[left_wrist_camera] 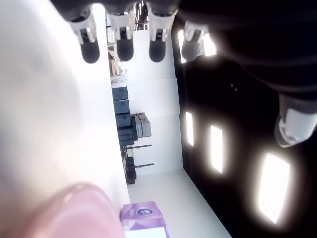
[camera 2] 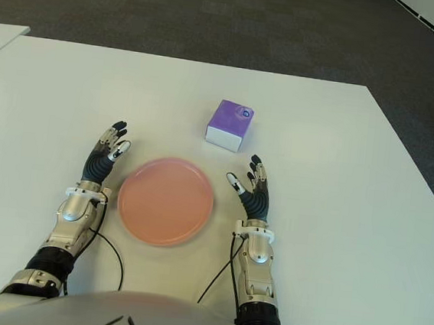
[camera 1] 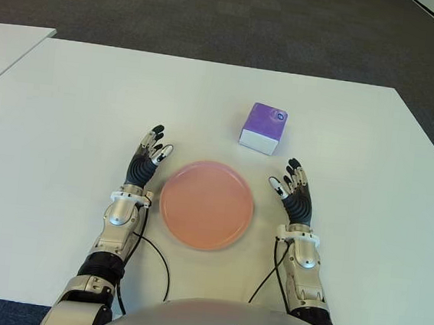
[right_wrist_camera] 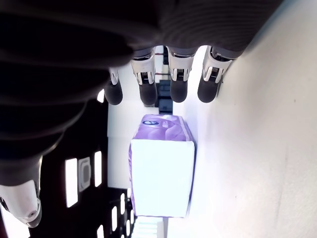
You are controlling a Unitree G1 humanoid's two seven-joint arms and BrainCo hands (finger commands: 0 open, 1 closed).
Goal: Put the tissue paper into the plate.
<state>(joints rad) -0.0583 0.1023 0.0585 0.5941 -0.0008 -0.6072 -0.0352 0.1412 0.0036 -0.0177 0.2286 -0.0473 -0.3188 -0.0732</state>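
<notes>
Plate [camera 1: 206, 204]: pink, round, nothing in it, on white table [camera 1: 67, 117] between both hands. Tissue paper [camera 1: 263, 128]: purple-and-white pack, upright on table beyond plate, toward robot's right, apart from plate rim. Right hand [camera 1: 296, 195]: just right of plate, fingers extended and relaxed, grasping nothing; pack sits ahead of fingertips, not touched. Left hand [camera 1: 144, 164]: just left of plate, fingers likewise straight, spread, holding nothing.
</notes>
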